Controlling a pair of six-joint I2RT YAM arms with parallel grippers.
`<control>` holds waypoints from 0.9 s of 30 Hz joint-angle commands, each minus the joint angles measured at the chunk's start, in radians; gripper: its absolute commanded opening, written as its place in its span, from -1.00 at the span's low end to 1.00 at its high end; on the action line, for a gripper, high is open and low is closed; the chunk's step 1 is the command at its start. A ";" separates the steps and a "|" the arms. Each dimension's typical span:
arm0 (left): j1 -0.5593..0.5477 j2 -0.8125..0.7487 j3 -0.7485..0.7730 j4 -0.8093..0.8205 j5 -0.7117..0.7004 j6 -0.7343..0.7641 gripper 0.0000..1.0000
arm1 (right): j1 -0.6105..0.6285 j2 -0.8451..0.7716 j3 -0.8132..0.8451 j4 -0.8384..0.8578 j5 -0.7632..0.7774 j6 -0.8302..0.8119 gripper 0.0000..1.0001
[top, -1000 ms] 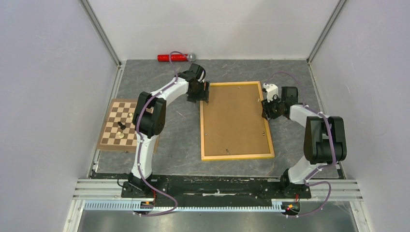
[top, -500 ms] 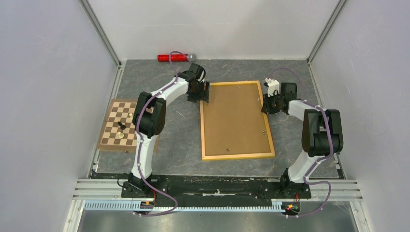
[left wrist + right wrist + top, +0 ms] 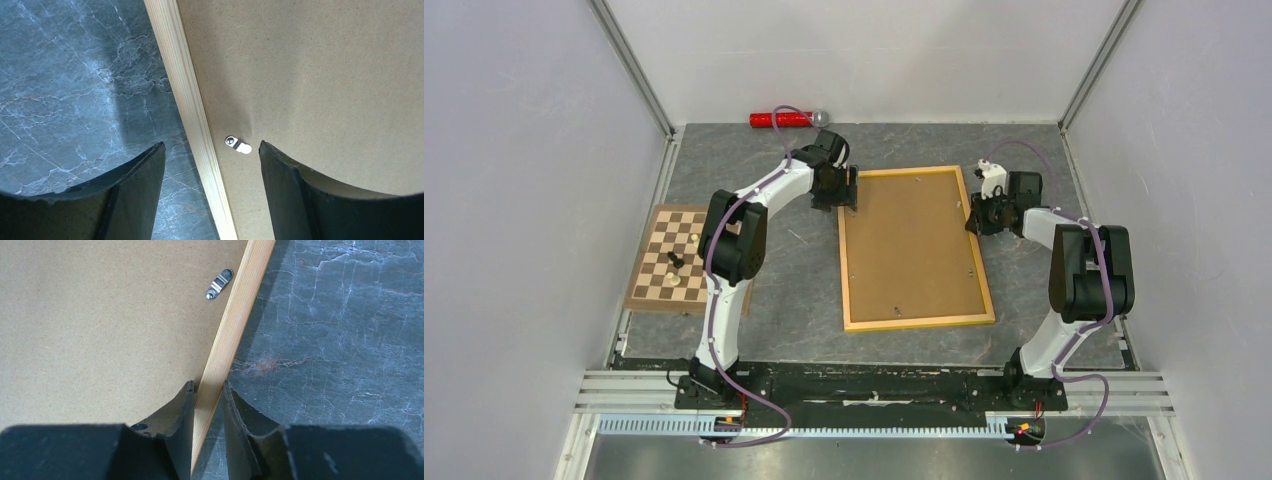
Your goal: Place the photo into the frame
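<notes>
Top external: backing board fills the frame; right pincer pinches its rail, left pincer spread.

No text, label, brand, number or sign is showing legibly in any of the views. The red cylinder at the upper middle of the top view is appearing too small for any marking on it to be read.
</notes>
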 commanded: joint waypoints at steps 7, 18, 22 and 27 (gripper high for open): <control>-0.005 0.039 0.008 0.001 0.007 -0.048 0.40 | -0.007 0.002 -0.024 0.019 0.003 -0.005 -0.98; -0.016 0.065 0.011 0.003 0.013 -0.052 0.27 | -0.008 -0.015 -0.047 0.029 -0.004 0.004 -1.00; -0.024 0.056 0.006 0.002 0.014 -0.036 0.22 | -0.008 -0.016 -0.046 0.029 -0.004 0.003 -1.00; -0.055 0.045 0.000 -0.001 -0.038 0.028 0.20 | -0.008 -0.018 -0.046 0.029 -0.003 0.004 -1.00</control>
